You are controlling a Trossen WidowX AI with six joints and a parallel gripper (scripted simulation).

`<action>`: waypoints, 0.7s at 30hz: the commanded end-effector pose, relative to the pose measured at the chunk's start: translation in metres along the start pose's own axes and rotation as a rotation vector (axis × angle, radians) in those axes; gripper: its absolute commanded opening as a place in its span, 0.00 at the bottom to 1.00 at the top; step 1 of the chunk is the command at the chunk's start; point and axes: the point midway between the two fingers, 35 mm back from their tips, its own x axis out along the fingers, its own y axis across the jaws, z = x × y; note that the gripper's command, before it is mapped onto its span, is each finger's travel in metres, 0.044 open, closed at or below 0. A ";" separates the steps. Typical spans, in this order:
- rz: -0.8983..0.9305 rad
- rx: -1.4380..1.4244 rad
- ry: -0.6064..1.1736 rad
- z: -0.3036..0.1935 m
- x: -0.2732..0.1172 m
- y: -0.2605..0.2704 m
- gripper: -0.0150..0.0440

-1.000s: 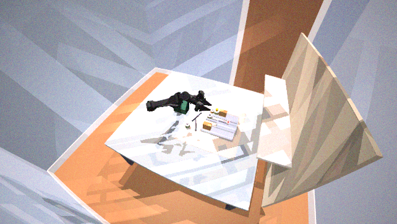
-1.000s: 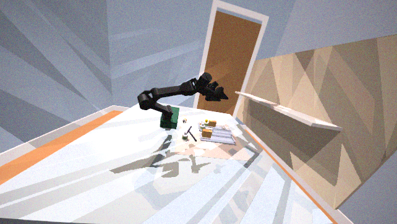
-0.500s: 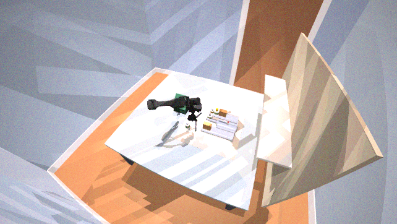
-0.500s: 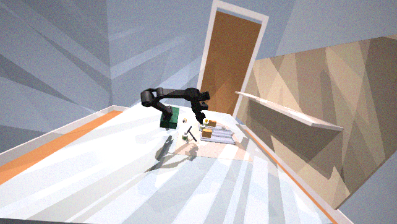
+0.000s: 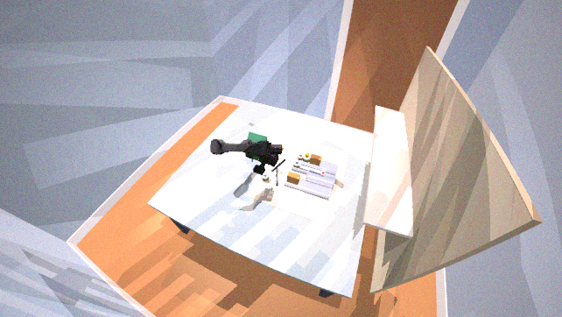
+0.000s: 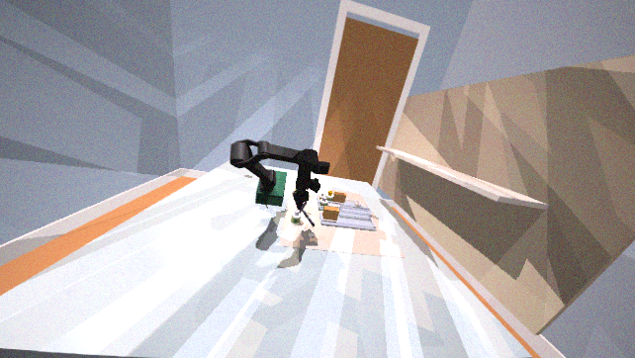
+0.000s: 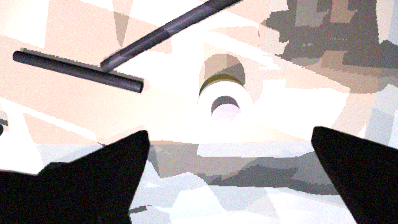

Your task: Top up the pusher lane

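Green base (image 5: 257,137) (image 6: 270,198) at left, gripper (image 5: 259,170) (image 6: 300,202) (image 7: 231,136) pointing down, spread wide, nothing in its grasp, white-topped loose jar (image 5: 265,178) (image 6: 296,218) (image 7: 225,102) upright near it, dark rods (image 5: 278,165) (image 6: 308,218) (image 7: 80,71) just beside, lane tray (image 5: 321,182) (image 6: 348,224) at right.
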 end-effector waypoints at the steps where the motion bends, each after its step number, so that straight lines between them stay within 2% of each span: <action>1: -0.011 -0.007 0.013 -0.003 0.022 0.000 1.00; 21: -0.010 -0.006 0.013 -0.003 0.052 -0.001 1.00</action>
